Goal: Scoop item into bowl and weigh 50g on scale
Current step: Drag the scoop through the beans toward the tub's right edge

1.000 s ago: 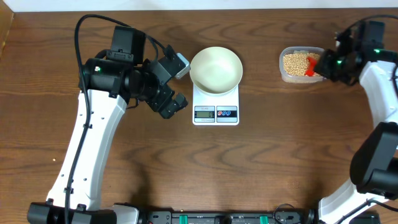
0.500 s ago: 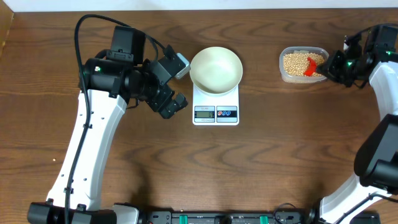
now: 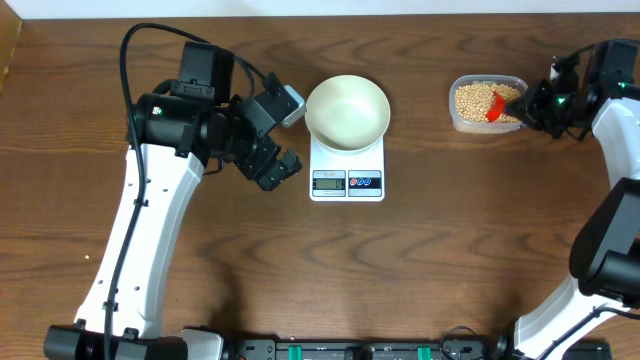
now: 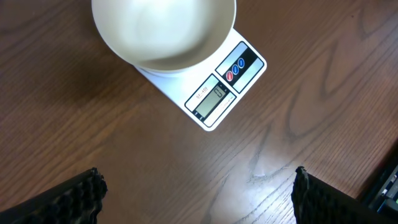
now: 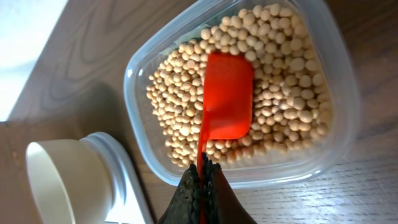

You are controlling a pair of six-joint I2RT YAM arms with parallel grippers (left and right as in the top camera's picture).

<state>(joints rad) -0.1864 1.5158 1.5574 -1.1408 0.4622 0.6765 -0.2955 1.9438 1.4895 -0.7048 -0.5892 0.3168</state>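
Far right, right gripper (image 5: 200, 177) pinched on the handle of a red scoop (image 5: 227, 96), blade lying leftward on the beans (image 5: 286, 93) in the clear tub (image 5: 134, 106), bowl (image 3: 346, 110) on scale (image 3: 347, 181) well to the left; left gripper (image 4: 196, 196) spread, empty, nearer the bowl.

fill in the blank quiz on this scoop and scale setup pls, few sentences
1. The bowl standing on the scale is ___ inside.
2. The scoop over the beans in the clear tub is coloured ___.
3. The right gripper is shut on the scoop's ___.
4. The left gripper, beside the scale, has its jaws ___.

Missing words: empty; red; handle; open
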